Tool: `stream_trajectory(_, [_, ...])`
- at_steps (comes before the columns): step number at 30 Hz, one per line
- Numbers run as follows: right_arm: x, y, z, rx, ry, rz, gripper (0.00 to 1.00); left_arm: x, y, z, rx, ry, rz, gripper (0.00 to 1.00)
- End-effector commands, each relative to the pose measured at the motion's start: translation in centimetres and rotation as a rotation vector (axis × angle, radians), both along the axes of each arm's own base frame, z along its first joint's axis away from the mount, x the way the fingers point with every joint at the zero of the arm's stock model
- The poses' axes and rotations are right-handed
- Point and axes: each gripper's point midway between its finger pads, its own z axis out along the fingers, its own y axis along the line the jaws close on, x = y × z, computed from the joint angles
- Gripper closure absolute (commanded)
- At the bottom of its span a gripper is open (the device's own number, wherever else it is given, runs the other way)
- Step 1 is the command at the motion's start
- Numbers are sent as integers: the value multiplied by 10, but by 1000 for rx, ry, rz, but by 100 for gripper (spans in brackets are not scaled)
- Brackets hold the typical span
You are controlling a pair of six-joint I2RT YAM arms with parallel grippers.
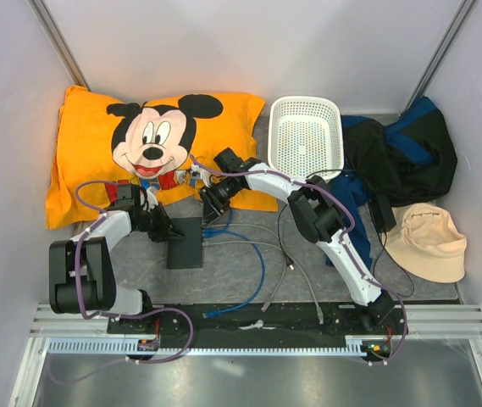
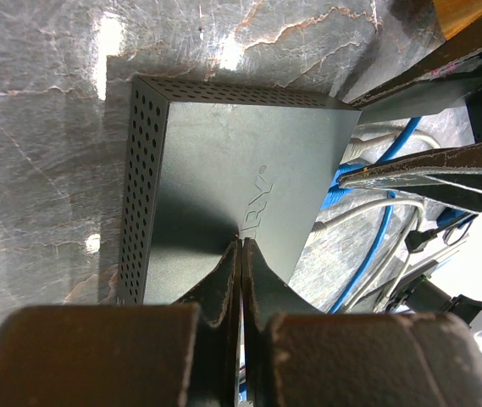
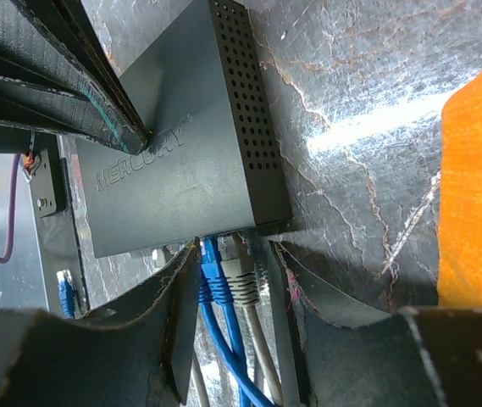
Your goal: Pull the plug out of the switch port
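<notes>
A blue cable (image 1: 262,271) lies loose on the worktop (image 1: 139,263), nearest the arm bases. Beyond it the switch (image 1: 185,244) lies flat, with its sockets at the right edge. The left end effector (image 2: 241,246) is clenched and empty, fingertips pressed on the switch's top face. The right end effector (image 3: 230,254) is released, and its fingers straddle a blue plug (image 3: 213,275) and a grey plug (image 3: 242,287), both seated in the sockets. Farther back lie an orange pillow (image 1: 88,153) and a white basket (image 1: 306,101).
</notes>
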Motion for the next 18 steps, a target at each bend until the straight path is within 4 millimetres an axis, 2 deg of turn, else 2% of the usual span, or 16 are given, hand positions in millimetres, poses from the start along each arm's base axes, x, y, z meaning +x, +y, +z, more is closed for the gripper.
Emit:
stream_trajectory(1, [-4,-2,-32,-61,10,3,55,-4,15,-18,91,25,30,98])
stream_trajectory(18, [2,-7,-53,-101,19,-18,64,-6,17,-22,102,40,28,98])
